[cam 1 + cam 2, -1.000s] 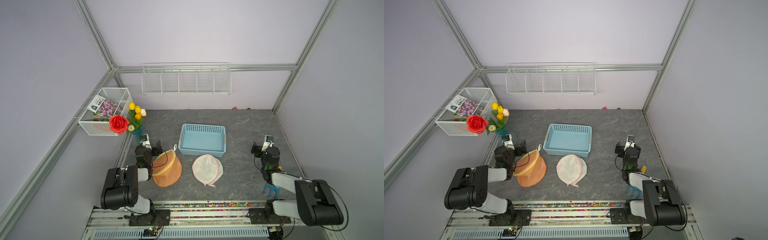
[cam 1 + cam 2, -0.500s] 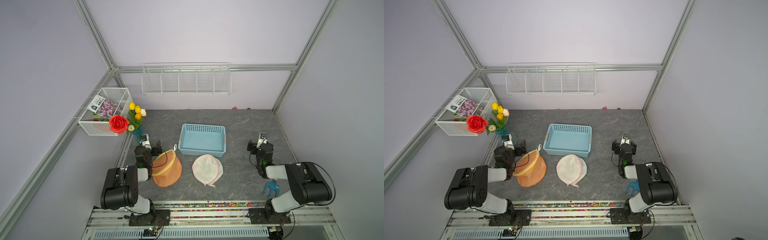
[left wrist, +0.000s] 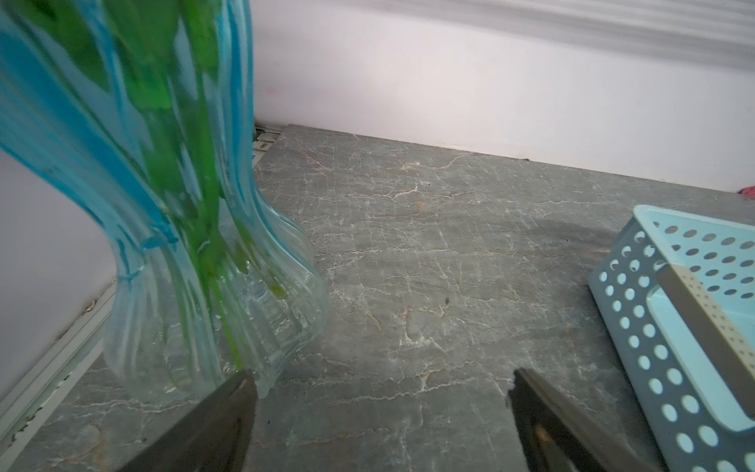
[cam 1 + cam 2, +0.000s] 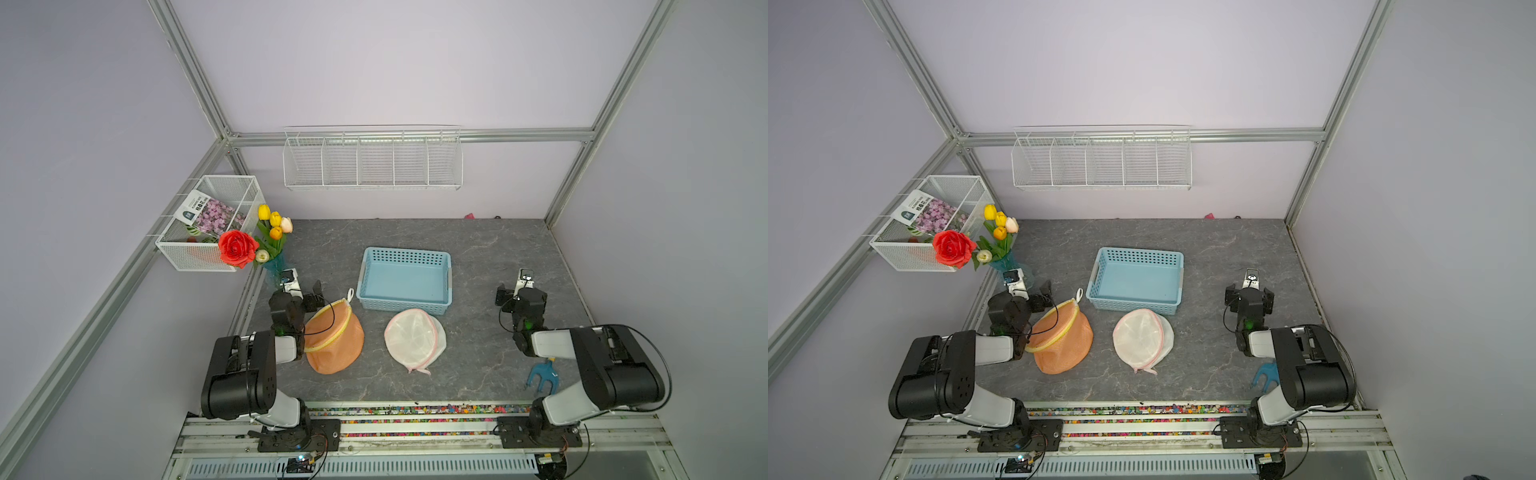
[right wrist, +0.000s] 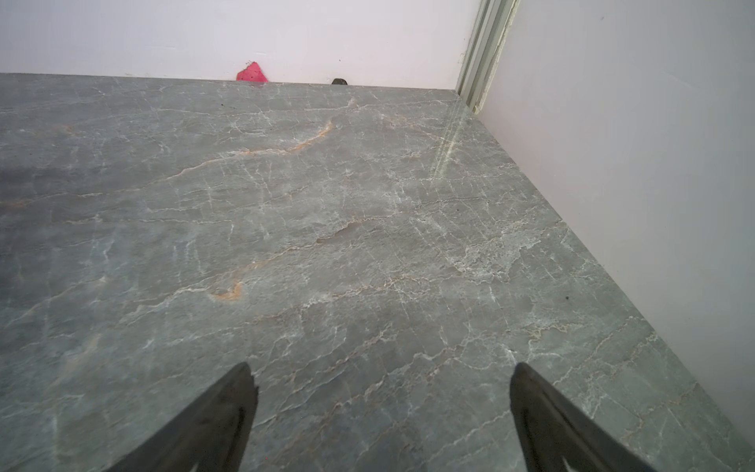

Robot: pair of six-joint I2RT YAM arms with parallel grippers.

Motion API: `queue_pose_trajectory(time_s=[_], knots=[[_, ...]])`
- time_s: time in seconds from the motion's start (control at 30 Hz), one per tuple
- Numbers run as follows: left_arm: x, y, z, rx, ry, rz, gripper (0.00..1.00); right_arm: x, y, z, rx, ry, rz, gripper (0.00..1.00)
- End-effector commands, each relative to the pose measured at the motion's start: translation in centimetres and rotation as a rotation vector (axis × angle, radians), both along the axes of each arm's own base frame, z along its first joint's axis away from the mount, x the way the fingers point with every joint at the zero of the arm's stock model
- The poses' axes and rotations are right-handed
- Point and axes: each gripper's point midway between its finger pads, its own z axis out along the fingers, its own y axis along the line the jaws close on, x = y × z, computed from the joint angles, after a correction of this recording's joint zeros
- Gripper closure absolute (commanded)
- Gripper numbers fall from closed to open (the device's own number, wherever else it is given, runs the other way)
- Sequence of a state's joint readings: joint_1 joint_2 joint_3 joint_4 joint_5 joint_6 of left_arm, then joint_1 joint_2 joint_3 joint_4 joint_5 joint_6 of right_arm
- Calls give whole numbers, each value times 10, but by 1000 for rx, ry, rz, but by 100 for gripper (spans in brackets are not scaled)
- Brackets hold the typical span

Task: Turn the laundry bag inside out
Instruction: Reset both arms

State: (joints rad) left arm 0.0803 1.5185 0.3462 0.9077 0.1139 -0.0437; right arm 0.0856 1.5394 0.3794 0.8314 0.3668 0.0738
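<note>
Top views show an orange mesh laundry bag point(image 4: 334, 345) lying on the grey marbled table point(image 4: 478, 249) just beside the left arm, its yellow-trimmed mouth turned toward that arm and a black cable crossing the rim. A white mesh laundry bag point(image 4: 413, 338) with pink trim lies near it toward the middle, just in front of a pale blue perforated basket point(image 4: 405, 254). No gripper touches either bag. The left gripper point(image 3: 380, 376) sits low behind the orange bag with its jaws spread wide and nothing between them. Its wrist view shows a ribbed blue glass vase point(image 3: 212, 286) with green stems close by and the basket's corner on the other side. The right gripper point(image 5: 380, 365), well apart from both bags on the far side of the table, is likewise released and empty over bare stone. A blue fork-shaped tool point(image 4: 542, 376) lies beside the right arm.
</note>
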Motion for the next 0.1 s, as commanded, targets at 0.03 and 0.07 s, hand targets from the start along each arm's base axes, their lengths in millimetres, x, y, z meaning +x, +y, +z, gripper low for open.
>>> queue_pose_trajectory(time_s=[0.03,0.07], knots=[[3,0,9,-9,-25,-7,0,4,0,11,1,-31,-9,1],[3,0,9,-9,-27,-7,0,4,0,12,2,-34,-9,1]])
